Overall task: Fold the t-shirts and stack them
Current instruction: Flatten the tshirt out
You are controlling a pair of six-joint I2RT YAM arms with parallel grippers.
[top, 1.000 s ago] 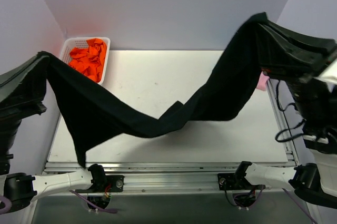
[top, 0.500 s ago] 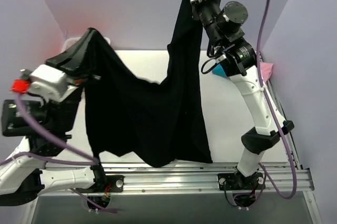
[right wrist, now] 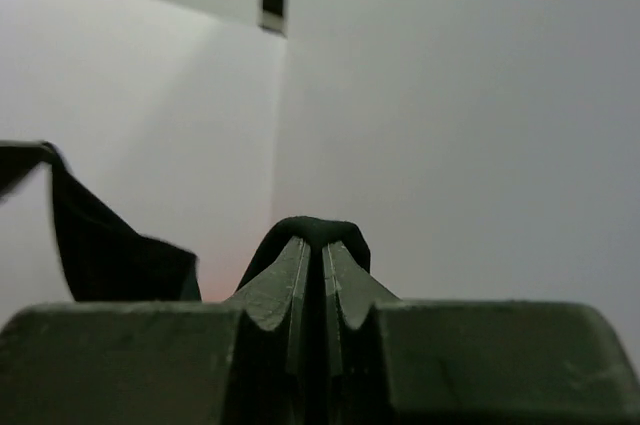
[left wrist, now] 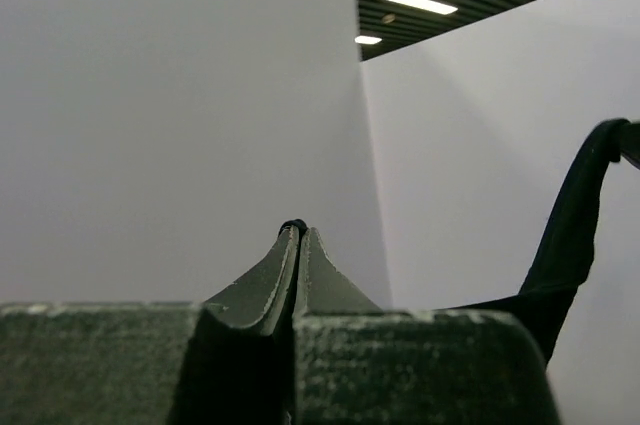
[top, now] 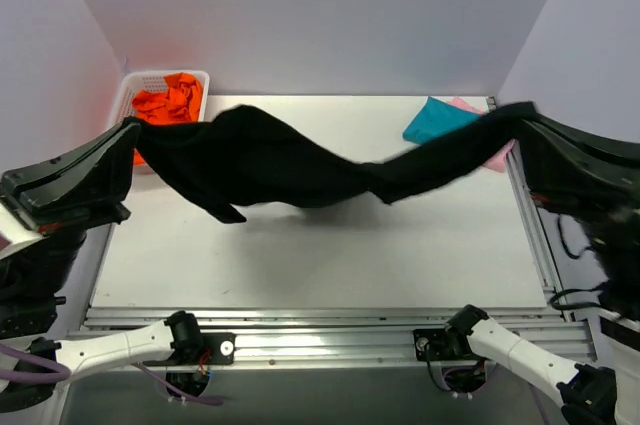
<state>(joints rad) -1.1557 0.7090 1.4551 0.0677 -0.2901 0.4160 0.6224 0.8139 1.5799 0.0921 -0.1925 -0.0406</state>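
Change since earlier: both arms are brought down and out to the sides from the raised pose of half a second before, and the black shirt (top: 290,160), hung then as a tall curtain, is drawn out into a low band.
Shirt position: the black shirt is held over the far half of the worktop (top: 330,265), strung between the two arms.
Long axis: the band is stretched left to right, higher at both ends and sagging in the middle; whether the sag touches the worktop cannot be told.
Direction from the grippers: the cloth runs inward from each gripper toward the centre, so any lay-down is judged to call for both ends being lowered together.
Nearer arm: neither is favoured, since one end is held by each.
Left gripper (top: 125,130): the jaws are pressed together, with a thin edge of black cloth pinched at the tips in the wrist view.
Right gripper (top: 525,110): the jaws are likewise closed, with a fold of black cloth clamped over the tips.
Other shirts: the teal shirt (top: 435,120) and the pink shirt (top: 497,157) are left at the far right corner, just behind the taut right end.
Nearby: a basket (top: 135,85) of orange cloth (top: 170,103) is seen just behind the left end.
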